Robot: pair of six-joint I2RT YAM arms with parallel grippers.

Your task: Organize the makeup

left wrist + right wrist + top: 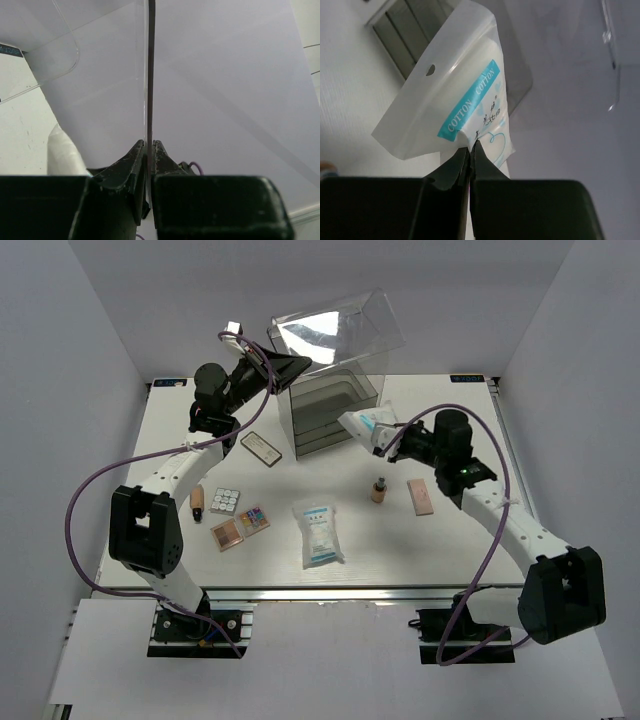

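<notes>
White table (pixel 470 415) between grey walls, with the clear acrylic box (pixel 320 405) at the back centre. The right gripper (pixel 388 443) hangs just right of the box, above the surface, its fingers pressed together on the lower edge of a white-and-blue cotton packet (pixel 455 100), which sticks out towards the box front. Room is tight on that side: the box wall is just beside the packet, while the table to the right and behind is bare. Below the packet stand a small brown bottle (pixel 378 490), upright, and beside it a pink palette (pixel 421 496), lying flat. A second packet (pixel 318 533) lies near the front centre. The left gripper (pixel 285 368) is raised at the box's top left corner, jaws pinching the thin edge of the tilted clear lid (pixel 151 75). On the left lie a dark-framed case (pixel 262 447), a white-grid palette (pixel 227 501), a multicoloured palette (pixel 253 519) and a peach palette (pixel 227 535), close together, none touching either gripper.
</notes>
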